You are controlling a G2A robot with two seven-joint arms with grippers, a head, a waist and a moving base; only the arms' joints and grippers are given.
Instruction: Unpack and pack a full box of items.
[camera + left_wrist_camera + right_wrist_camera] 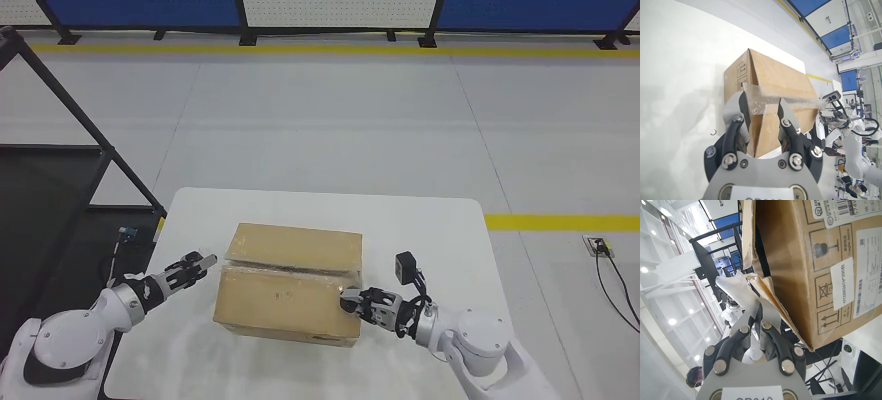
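Right pincer (761,308), clamped on clear packing tape (732,287) of brown cardboard box (800,266); left pincer (762,98) agape: I'd peel low, steady, along the seam.

Brown cardboard box (288,285), flat at the middle of the white table (420,215), top flaps slightly parted along the seam, clear tape strip (772,99) peeled up above it

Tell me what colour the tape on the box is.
Clear, glossy tape; best seen in the left wrist view.
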